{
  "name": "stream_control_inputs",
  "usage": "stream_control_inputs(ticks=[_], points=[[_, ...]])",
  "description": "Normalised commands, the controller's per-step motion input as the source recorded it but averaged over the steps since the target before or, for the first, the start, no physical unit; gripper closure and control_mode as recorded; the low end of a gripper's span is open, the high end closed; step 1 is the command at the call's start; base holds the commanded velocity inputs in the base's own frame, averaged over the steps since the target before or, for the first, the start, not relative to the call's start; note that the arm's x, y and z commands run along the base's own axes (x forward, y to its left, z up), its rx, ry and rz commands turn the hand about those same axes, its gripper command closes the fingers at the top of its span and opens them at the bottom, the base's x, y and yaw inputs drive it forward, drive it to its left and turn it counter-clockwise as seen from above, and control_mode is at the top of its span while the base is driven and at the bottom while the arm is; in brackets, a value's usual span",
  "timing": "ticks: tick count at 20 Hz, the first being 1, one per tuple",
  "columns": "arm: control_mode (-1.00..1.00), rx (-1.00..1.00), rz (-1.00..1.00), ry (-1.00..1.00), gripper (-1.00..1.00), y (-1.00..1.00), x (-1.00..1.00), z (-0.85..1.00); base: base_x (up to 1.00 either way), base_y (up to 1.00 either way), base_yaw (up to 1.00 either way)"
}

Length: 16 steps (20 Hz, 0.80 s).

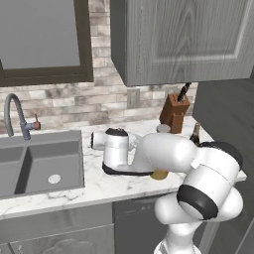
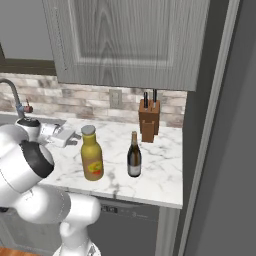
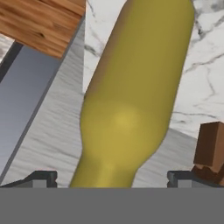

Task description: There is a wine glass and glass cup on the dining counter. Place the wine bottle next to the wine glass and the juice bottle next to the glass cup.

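Note:
The juice bottle [image 2: 92, 155], yellow-orange with a pale cap, stands upright on the marble counter beside the sink. In the hand view the juice bottle [image 3: 131, 100] looms large, its narrowed neck lying between the two spread fingertips of my gripper [image 3: 111, 178], which is open and not visibly touching it. The wine bottle [image 2: 133, 156], dark with a slim neck, stands a short way to the juice bottle's right. My forearm hides most of the juice bottle [image 1: 159, 174] in the left base view, where the wine bottle [image 1: 195, 134] peeks out behind the arm. The wine glass, glass cup and dining counter are out of view.
A wooden knife block [image 2: 149, 120] stands at the back of the counter by the wall. The sink [image 1: 44, 163] with its faucet [image 1: 15, 116] lies to the left. A wall cabinet [image 1: 183, 39] hangs overhead, and a tall grey panel [image 2: 220, 125] closes the counter's right end.

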Motion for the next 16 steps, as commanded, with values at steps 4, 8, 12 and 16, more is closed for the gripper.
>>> stream_control_inputs(ticks=[4,8,12,16], points=[[-1.0,0.0,0.0,-0.04,-1.0,-0.13,-0.01,0.0,0.0,0.0,0.0],[-1.0,-0.01,0.0,-0.09,-1.0,-0.11,-0.11,0.0,0.0,0.0,0.0],[-1.0,0.0,0.0,-0.03,-1.0,-0.23,0.01,0.0,0.0,0.0,0.0],[-1.0,-0.03,-0.01,-0.01,-1.0,-0.15,0.07,0.0,0.0,0.0,0.0]])
